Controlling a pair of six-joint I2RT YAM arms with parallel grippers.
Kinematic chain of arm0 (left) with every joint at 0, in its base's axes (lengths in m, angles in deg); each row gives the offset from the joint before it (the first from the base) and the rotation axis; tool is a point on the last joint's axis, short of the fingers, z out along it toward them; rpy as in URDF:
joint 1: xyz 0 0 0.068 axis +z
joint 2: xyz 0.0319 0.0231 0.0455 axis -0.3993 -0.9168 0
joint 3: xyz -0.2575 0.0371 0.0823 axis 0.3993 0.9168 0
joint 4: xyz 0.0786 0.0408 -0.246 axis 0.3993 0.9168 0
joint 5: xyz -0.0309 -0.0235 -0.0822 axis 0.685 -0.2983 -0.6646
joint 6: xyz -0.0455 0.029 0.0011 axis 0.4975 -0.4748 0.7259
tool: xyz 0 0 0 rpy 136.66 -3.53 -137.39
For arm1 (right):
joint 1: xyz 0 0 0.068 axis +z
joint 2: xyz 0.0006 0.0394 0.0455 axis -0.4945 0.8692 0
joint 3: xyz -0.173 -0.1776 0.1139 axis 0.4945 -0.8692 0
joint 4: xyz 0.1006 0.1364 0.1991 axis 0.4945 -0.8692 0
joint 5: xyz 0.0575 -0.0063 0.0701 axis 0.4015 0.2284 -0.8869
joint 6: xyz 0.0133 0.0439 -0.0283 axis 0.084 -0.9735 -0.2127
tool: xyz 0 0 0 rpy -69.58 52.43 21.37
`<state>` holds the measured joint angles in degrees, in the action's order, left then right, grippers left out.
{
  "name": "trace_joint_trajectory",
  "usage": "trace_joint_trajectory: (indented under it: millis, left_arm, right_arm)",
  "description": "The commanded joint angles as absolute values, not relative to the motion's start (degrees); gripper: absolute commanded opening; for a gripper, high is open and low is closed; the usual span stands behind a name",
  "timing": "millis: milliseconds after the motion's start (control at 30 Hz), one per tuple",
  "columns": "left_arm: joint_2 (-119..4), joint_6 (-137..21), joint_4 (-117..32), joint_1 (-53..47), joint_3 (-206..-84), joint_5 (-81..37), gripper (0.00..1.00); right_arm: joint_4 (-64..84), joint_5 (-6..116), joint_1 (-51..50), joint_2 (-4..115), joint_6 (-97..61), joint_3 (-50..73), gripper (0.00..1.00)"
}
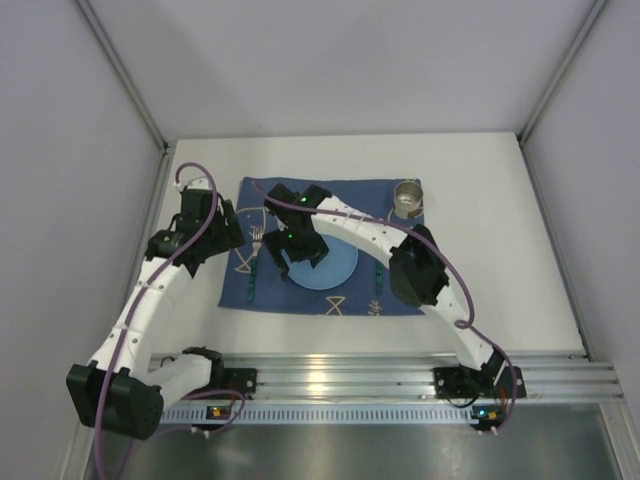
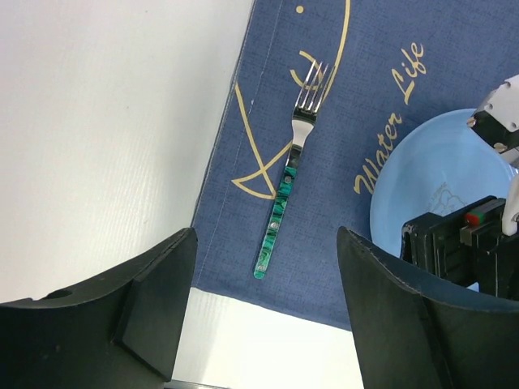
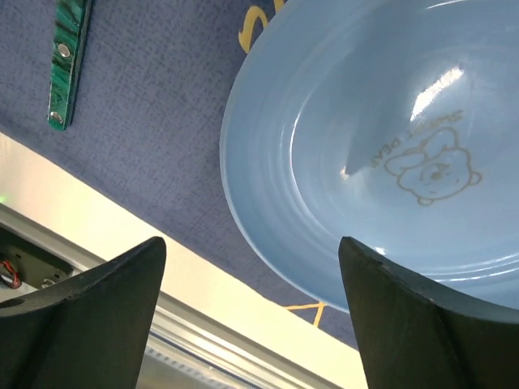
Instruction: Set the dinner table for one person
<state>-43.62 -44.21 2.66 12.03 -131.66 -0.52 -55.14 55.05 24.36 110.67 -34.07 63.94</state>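
Entry: one place setting on the white counter (image 1: 500,220), which runs from the arms' rail at 6 o'clock to the back wall at 12. We list a dark blue mat (image 1: 360,195) at centre and a light blue plate (image 1: 340,268) on it. A green-handled fork (image 2: 288,182) lies at the plate's 9 o'clock, a second green-handled utensil (image 1: 378,280) at its 3, and a metal cup (image 1: 406,198) at its 1, on the mat's corner. We judge the setting nearly complete, with little left but clearing the arms. Right end effector (image 3: 253,324): fingers apart, empty, above the plate's edge. Left end effector (image 2: 266,312): fingers apart, empty, above the mat's left edge, beside the fork's head. Obscured: part of the plate under the right arm; the second utensil's head, too small to type; the cup's contents.
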Motion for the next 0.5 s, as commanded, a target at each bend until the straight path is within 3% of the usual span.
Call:
trace_joint_trajectory:
  millis: [0,233,367,467]
  left_arm:
    - [-44.77,-45.36,-0.59,12.19,-132.33,0.55,0.75]
    - [-49.96,-48.78,-11.20,12.19,-131.11,4.50,0.76]
    - [-52.15,-58.95,-29.57,12.11,-122.77,-2.60,0.76]
    - [-55.05,-61.00,-45.72,12.28,-112.86,-3.41,0.78]
  right_arm:
    - [-55.33,53.62,25.12,104.71,-33.74,64.23,0.88]
    - [-48.58,65.99,25.12,90.40,-32.78,59.68,0.88]
    - [-34.44,75.40,25.03,75.73,-30.15,44.93,0.91]
    - [-23.98,80.42,25.03,63.18,-27.42,29.92,1.00]
